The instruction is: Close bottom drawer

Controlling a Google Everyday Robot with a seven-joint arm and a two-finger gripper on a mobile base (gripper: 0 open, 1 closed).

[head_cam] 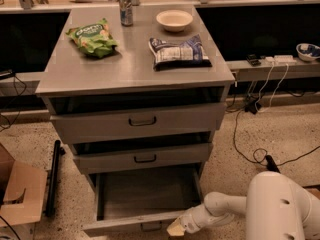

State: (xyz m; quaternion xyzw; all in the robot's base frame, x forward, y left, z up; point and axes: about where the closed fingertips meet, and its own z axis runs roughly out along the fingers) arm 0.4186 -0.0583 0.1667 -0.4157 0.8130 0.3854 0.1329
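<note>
The bottom drawer of the grey cabinet is pulled far out, showing a plain grey inside; its narrow front runs along the lower edge of the view with a small dark handle. My white arm reaches in from the lower right. The gripper is at the right end of the drawer front, touching or nearly touching it. The top drawer and middle drawer stand slightly open.
On the cabinet top lie a green chip bag, a blue-white bag, a can and a white bowl. A cardboard box and a black bar are at left. Cables trail on the floor at right.
</note>
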